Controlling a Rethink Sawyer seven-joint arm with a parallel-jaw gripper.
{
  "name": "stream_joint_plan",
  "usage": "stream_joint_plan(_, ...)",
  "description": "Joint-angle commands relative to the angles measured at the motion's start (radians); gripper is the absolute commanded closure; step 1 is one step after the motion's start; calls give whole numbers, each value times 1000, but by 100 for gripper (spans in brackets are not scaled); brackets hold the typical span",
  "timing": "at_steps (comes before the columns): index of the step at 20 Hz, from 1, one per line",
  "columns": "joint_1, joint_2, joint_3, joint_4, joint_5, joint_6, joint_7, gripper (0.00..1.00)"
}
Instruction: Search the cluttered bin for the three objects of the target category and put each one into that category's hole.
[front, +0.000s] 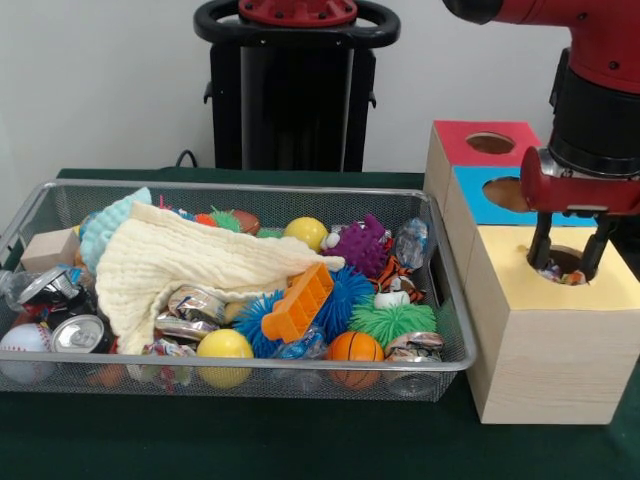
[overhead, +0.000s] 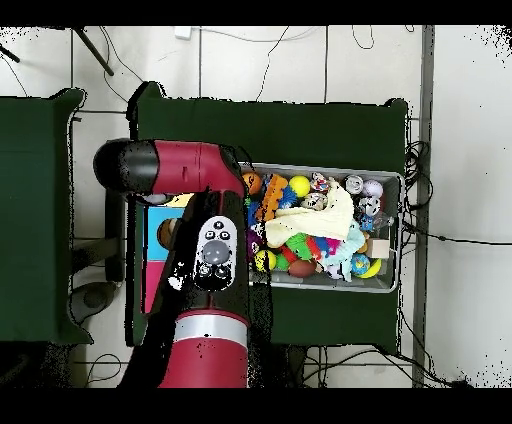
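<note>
- Nearest: wire bin (front: 240, 372) on the green worktop (front: 250, 440), crammed with balls, cans and a cream cloth (front: 190, 262).
- Gripper (front: 570, 262), its fingers spread apart, hangs over the yellow box's hole (front: 562, 262); a crinkly item (front: 560, 270) lies in the hole between the fingertips.
- Drop step looks finished; next, lift clear and return to the bin to search.

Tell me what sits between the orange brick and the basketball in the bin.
In the front view, a blue spiky ball lies between the orange brick and the small basketball, right against the brick's side.
</note>
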Motion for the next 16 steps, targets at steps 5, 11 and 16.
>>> stream_joint_plan(5,-70,-131,9,-46,32,203,176,0)
stream_joint_plan(11,-55,-113,15,-46,18,181,194,0)
stream_joint_plan(16,-83,-107,37,-69,19,210,157,0)
